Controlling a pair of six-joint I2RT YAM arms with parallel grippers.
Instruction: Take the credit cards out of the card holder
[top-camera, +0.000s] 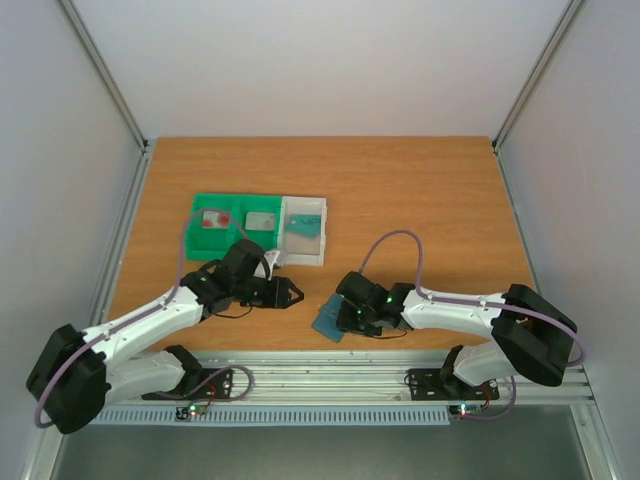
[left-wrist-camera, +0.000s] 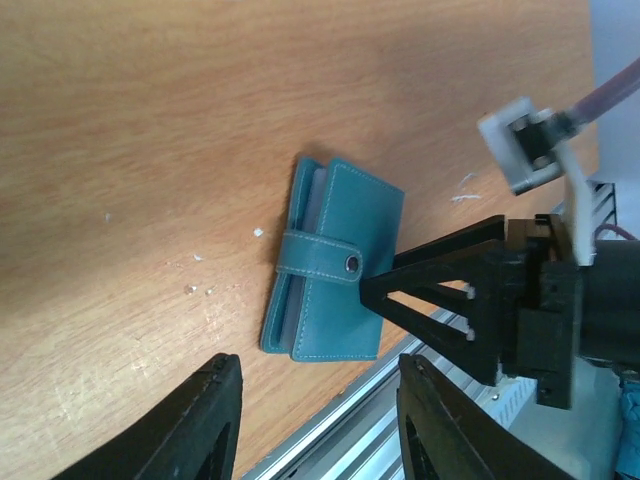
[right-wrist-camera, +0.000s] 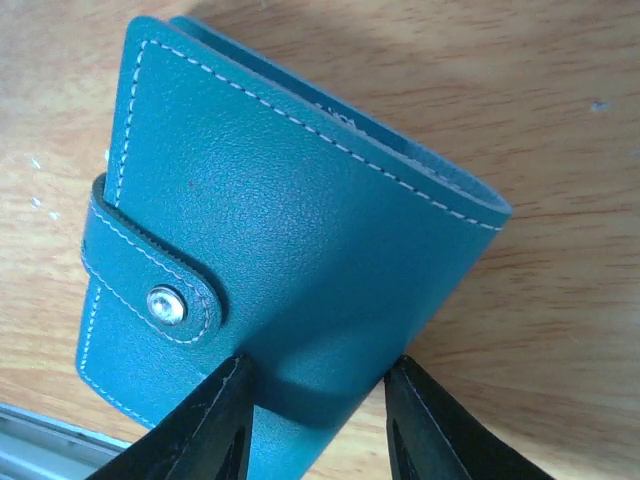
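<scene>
The card holder (top-camera: 328, 320) is a teal-blue wallet, folded shut with its snap strap fastened, lying near the table's front edge. It also shows in the left wrist view (left-wrist-camera: 335, 260) and fills the right wrist view (right-wrist-camera: 280, 200). My right gripper (top-camera: 345, 312) (right-wrist-camera: 315, 420) is open, its fingertips (right-wrist-camera: 225, 425) low over the holder's near end. Whether they touch it I cannot tell. My left gripper (top-camera: 290, 293) (left-wrist-camera: 320, 430) is open and empty, just left of the holder. Credit cards lie in the trays: a pale one with a red mark (top-camera: 212, 219), a grey one (top-camera: 261, 221) and a teal one (top-camera: 303, 229).
A green tray (top-camera: 235, 197) and a white tray (top-camera: 305, 260) stand side by side at the table's middle left, behind my left arm. The metal rail (left-wrist-camera: 340, 430) of the table's front edge runs right beside the holder.
</scene>
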